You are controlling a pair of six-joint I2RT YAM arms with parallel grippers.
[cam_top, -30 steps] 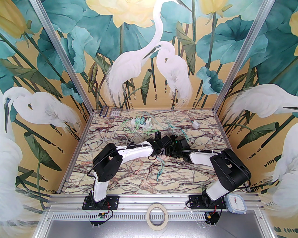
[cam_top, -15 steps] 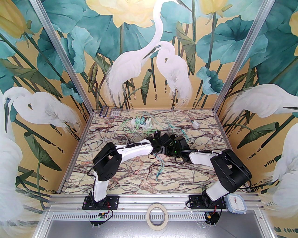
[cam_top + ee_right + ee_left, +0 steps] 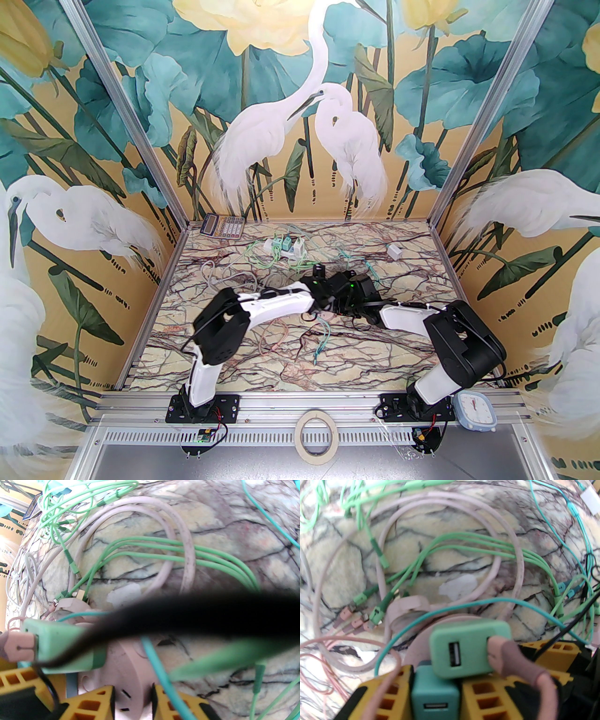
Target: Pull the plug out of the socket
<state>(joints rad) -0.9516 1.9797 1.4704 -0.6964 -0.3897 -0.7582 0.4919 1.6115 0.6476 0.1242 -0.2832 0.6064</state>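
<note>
In the left wrist view my left gripper (image 3: 436, 686) is shut on a teal plug (image 3: 434, 696) held between its yellow fingers (image 3: 386, 691). A light green plug (image 3: 468, 648) with a pink USB cable (image 3: 518, 665) in it sits just above. In the right wrist view my right gripper (image 3: 132, 698) grips the round pink socket (image 3: 131, 667), its yellow fingers (image 3: 100, 700) pressed against either side. The light green plug (image 3: 65, 641) stands on that socket. In the top view both grippers (image 3: 335, 293) meet at mid-table, wrist to wrist.
Green, teal and pink cables (image 3: 464, 548) lie tangled over the marble table (image 3: 262, 365). At the back a white power strip (image 3: 286, 246) carries more plugs, with a calculator (image 3: 222, 226) to the left and a white adapter (image 3: 394, 251) to the right. A tape roll (image 3: 315, 436) and clock (image 3: 476, 410) lie by the bases.
The left arm's elbow has shifted slightly right. Both wrists have drawn closer together over the socket.
</note>
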